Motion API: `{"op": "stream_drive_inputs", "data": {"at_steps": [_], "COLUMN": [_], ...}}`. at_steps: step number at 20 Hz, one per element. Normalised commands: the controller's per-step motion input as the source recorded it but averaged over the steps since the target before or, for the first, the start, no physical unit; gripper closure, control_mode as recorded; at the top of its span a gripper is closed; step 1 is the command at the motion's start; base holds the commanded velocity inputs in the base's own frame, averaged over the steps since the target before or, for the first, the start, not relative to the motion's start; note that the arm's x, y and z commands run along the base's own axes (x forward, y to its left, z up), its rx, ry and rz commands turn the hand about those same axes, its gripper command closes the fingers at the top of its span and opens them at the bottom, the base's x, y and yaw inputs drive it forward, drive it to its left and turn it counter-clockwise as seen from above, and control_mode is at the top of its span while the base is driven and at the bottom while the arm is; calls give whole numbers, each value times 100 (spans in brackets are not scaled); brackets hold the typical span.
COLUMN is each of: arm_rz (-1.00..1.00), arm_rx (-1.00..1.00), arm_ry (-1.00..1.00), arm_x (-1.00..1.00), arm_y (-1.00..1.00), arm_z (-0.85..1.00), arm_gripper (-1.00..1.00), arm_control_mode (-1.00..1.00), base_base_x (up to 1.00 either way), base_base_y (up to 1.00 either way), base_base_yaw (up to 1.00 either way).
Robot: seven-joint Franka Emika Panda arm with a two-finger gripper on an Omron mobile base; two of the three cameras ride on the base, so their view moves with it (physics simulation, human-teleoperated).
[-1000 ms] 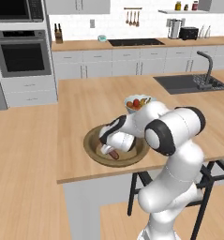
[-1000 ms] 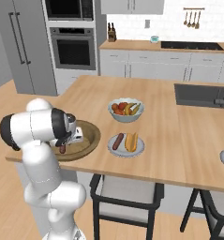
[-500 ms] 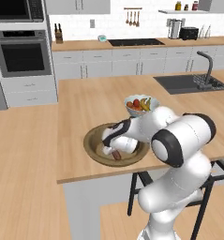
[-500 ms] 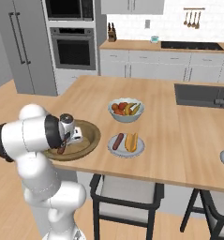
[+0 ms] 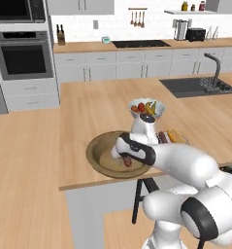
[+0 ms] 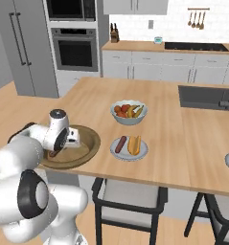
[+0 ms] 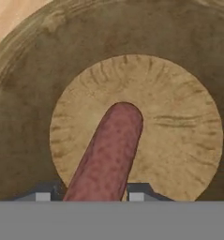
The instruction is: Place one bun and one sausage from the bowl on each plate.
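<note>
Jaws clamped on a sausage (image 7: 106,159) low in the bowl (image 5: 100,148), gripping one end so it can lift clear; beyond on the table (image 6: 173,139), one plate (image 6: 129,154) (bun and sausage aboard) already looks served.

Bright, even rendered light, faint soft shadows, slightly blurred low-resolution detail, no glare

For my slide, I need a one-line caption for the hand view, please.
Pincer closed on a sausage above the pale centre of the wooden bowl.
</note>
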Motion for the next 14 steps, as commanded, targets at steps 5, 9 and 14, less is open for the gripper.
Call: {"op": "stream_drive_inputs", "data": {"at_steps": [5,9,14], "arm_rz": [-8,0,0], "arm_rx": [1,1,0], "arm_ry": [25,21,19], "arm_x": [-4,-50,-97], "arm_y": [-29,-50,11], "arm_z": [100,100,83], "arm_gripper": [100,100,100], "arm_control_mode": [-100,-100,-100], "base_base_x": [0,0,0], "base_base_y": [0,0,0], "base_base_yaw": [0,0,0]}}
